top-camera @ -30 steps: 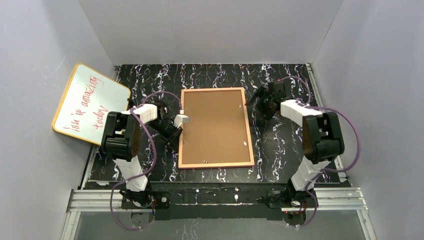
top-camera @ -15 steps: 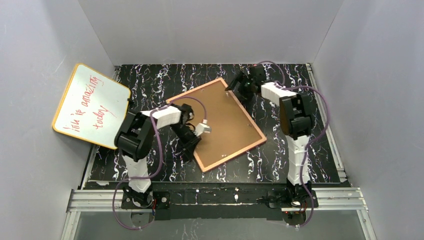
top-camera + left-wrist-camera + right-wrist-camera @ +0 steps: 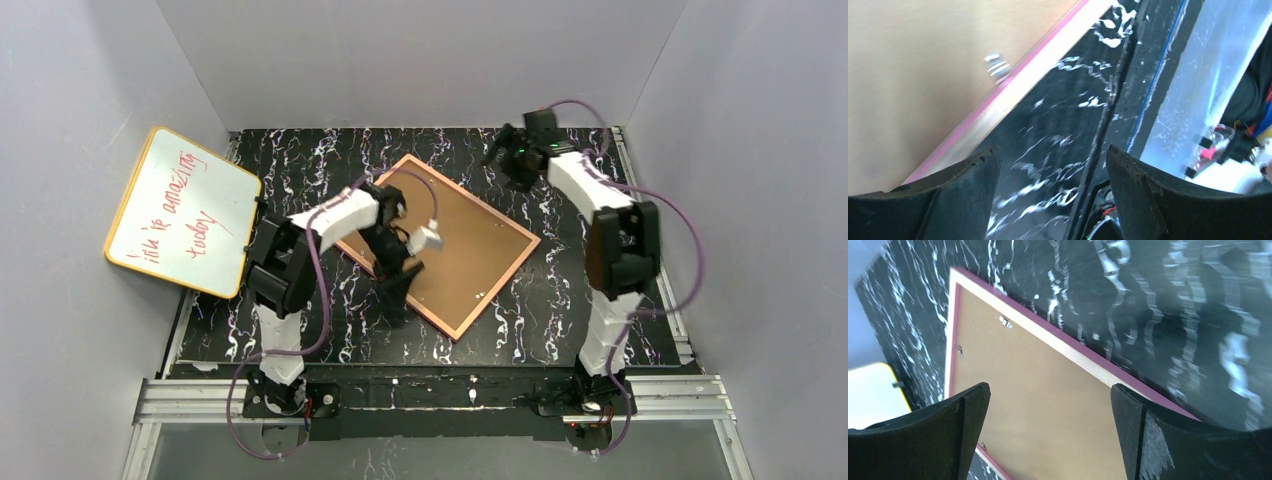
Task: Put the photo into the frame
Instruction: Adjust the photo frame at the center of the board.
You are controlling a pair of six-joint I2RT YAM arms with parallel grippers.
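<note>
- One frame (image 3: 474, 198), one backing board (image 3: 470, 245), one whiteboard (image 3: 180, 210) and two end effectors are counted on or about the black, white-veined surface (image 3: 545, 320).
- The frame is seen as a thin rectangle with a pink rim and a pale wooden side. It lies flat and reverse side up at the centre of the surface. It is turned diagonally, with its corners toward about 12, 3, 6 and 9 o'clock.
- The frame's opening is filled by the brown backing board. A few small metal tabs are seen on the board near the rim. What lies under the board is hidden.
- The left end effector (image 3: 400, 290) is held at the frame's 7 o'clock edge. In the left wrist view (image 3: 1050, 150) its fingers are spread apart with only bare surface (image 3: 1073, 100) between them. The rim (image 3: 1023, 75) runs just beside one finger, and nothing is gripped.
- The right end effector (image 3: 508, 158) is held off the frame, near its far side at about 1 o'clock. In the right wrist view (image 3: 1048, 390) the fingers are spread wide above the rim (image 3: 1073, 352) and the board (image 3: 1033, 410), with nothing held.
- The yellow-rimmed whiteboard, with red writing on it, is propped at 9 o'clock against the left wall. A corner of it (image 3: 870, 390) is seen from the right wrist.
</note>
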